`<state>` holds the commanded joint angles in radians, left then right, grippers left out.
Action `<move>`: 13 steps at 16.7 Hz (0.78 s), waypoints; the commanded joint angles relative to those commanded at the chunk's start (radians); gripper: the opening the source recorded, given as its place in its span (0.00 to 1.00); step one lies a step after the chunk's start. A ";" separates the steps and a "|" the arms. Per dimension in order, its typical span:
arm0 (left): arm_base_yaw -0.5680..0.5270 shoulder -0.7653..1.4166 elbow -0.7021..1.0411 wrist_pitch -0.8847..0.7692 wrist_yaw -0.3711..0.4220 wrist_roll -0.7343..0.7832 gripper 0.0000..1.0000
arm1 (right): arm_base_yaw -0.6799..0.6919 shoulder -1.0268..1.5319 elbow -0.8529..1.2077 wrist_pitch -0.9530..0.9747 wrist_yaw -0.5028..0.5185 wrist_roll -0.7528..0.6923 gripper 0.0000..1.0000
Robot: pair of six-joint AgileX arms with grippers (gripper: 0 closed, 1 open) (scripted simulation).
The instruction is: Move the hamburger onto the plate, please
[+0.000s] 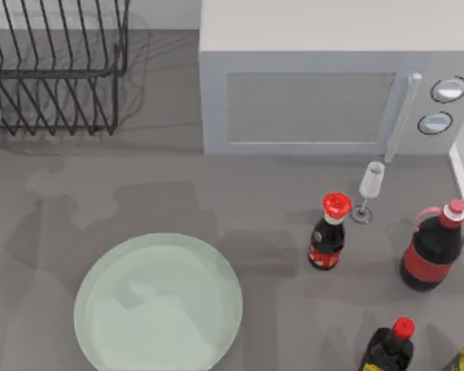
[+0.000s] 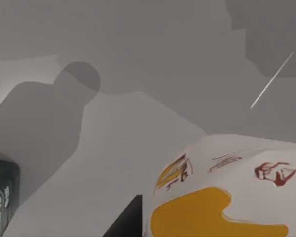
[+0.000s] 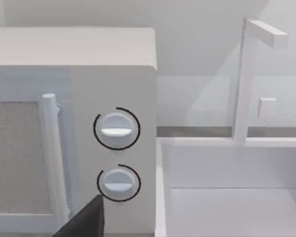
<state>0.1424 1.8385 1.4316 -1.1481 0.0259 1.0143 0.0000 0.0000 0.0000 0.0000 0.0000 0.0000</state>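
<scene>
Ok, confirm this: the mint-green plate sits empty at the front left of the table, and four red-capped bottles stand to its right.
Not quite. The top view shows three red-capped bottles, not four. The rest holds: the plate sits empty at the front left.

Soft, even light falls over the grey table [image 1: 255, 201] in the top view, bright enough to read every edge. Broad, blurry-edged shadows lie across it, darkest to the left of the plate [image 1: 158, 304], and a fainter patch crosses the plate's glossy face. The 3 bottles throw short shadows. The rack [image 1: 54, 66] casts thin lines. In the left wrist view 2 large soft shadows spread over a pale surface.
</scene>
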 joint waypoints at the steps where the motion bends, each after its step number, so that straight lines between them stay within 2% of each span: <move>1: 0.002 0.004 -0.002 0.003 0.000 0.002 0.00 | 0.000 0.000 0.000 0.000 0.000 0.000 1.00; 4: -0.006 -0.003 -0.001 0.004 -0.003 0.027 0.00 | 0.000 0.000 0.000 0.000 0.000 0.000 1.00; 7: -0.041 -0.032 0.005 0.010 -0.016 0.146 0.00 | 0.000 0.000 0.000 0.000 0.000 0.000 1.00; 10: -0.102 -0.073 0.012 0.019 -0.036 0.359 0.00 | 0.000 0.000 0.000 0.000 0.000 0.000 1.00; 13: -0.182 -0.113 0.018 0.025 -0.056 0.663 0.00 | 0.000 0.000 0.000 0.000 0.000 0.000 1.00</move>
<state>-0.0396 1.7259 1.4497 -1.1231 -0.0306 1.6775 0.0000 0.0000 0.0000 0.0000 0.0000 0.0000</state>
